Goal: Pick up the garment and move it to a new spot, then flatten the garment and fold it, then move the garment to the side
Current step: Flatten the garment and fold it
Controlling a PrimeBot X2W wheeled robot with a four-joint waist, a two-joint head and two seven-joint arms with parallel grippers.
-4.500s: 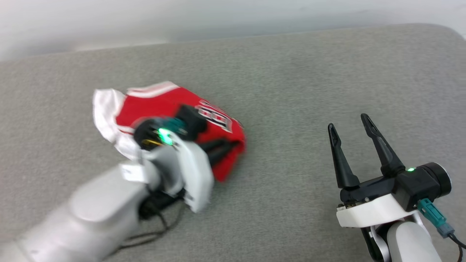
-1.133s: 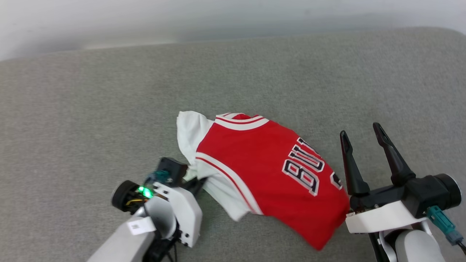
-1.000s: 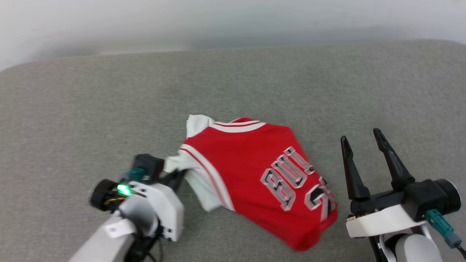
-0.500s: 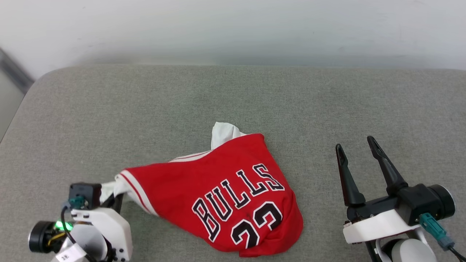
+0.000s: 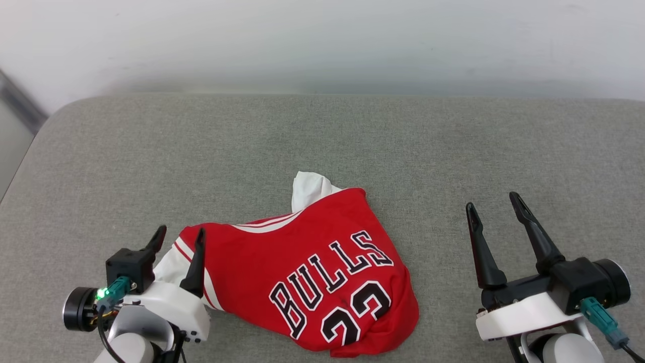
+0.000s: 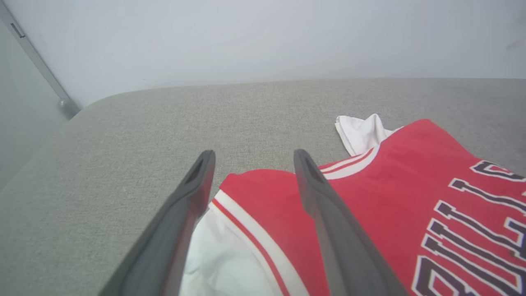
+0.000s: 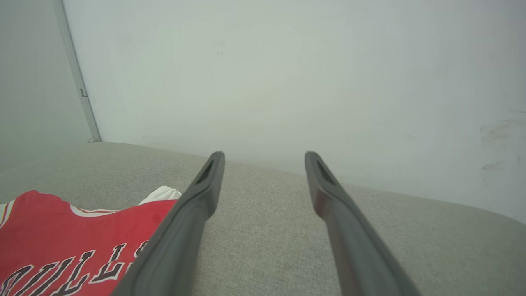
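Clothing: a red shirt [image 5: 312, 282] with black, white-edged "BULLS" lettering and a number lies rumpled, print up, on a grey cushion [image 5: 322, 146], near its front edge and left of centre in the head view.
Sleeves: one white sleeve [image 5: 308, 186] pokes out at the far edge. The other sleeve [image 6: 222, 263], edged with red and white stripes, lies at the left side.
Left arm: the left gripper [image 5: 182, 230] is spread wide over that left sleeve and grips nothing. Whether it touches the cloth cannot be told.
Right arm: the right gripper [image 5: 492, 200] is spread wide and empty, over bare cushion well to the right of the shirt.
Setting: a pale wall [image 5: 322, 45] stands behind the cushion.
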